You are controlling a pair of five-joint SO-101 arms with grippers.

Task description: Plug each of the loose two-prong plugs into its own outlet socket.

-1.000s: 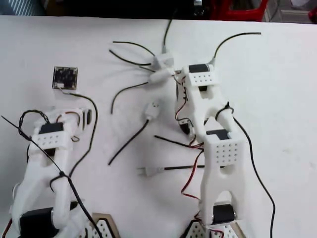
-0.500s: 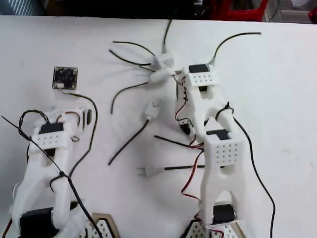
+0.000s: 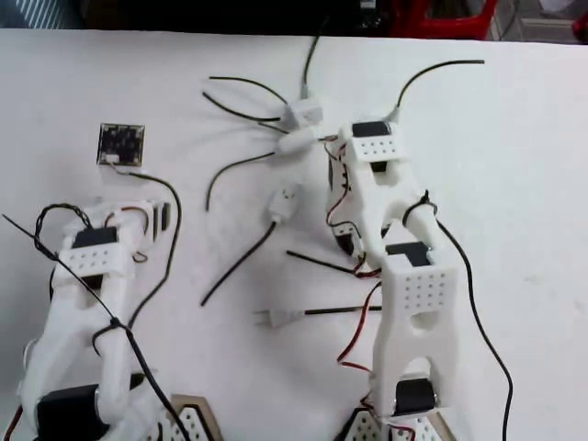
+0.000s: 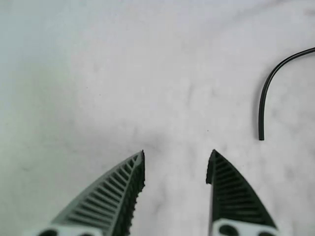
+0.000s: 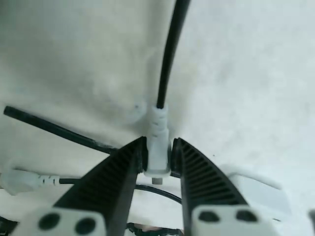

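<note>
**Change.** Against the high view of a moment ago, the right arm has shifted slightly: its wrist block sits a touch nearer the base and its elbow block has swung a little outward. The left arm, the cords and the loose pieces lie as they did. Judged meaning: a small adjustment with a plug in hand, lining up rather than pushing in. No plug has newly gone home.

**Right claw**. Closed on a white plug, pinched at the body. Its black cord runs off away from the camera, and what looks like a prong tip shows below the fingers. The plug is held close over the table, and a white socket lies just beside it, not touching.

**Left claw**. Open, holding nothing, over bare table; a cord end lies near.

**Second plug**. Loose on the table beside the right arm, well apart from the cluster of sockets at the far middle — not yet picked up.

**Writing.** None legible — the dark square board beyond the left arm shows a pattern but no print that can be read.
</note>
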